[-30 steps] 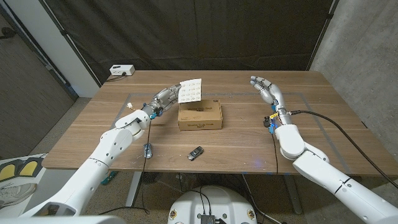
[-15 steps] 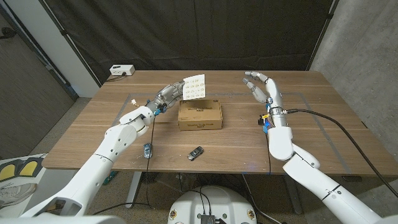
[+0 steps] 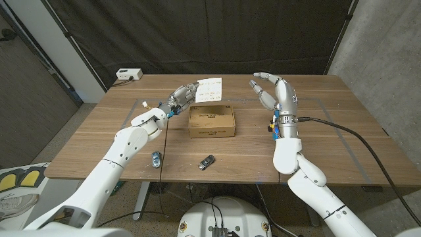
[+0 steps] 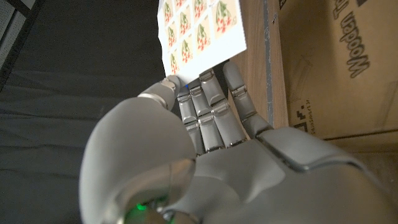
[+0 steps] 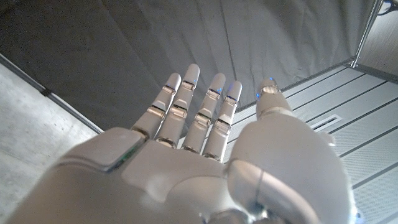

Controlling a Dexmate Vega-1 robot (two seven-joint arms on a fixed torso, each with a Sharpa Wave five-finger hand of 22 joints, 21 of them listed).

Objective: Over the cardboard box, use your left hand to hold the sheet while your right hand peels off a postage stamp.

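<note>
Over the last second the left hand [image 3: 181,97] has carried the sheet [image 3: 209,89] rightward, pinched by its left edge between thumb and fingers [image 4: 205,106]; the sheet now hangs in the air above the far edge of the box [image 3: 212,121], so the holding half looks nearly set. The box is shut, so its contents are hidden. The right hand [image 3: 271,91] has swung in from the table's right part toward the sheet; it is empty, fingers spread, well apart from the stamps; the peel is not yet begun.

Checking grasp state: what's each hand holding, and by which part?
Left hand pinches the white stamp sheet by its edge. Right hand is open, holding nothing.
</note>
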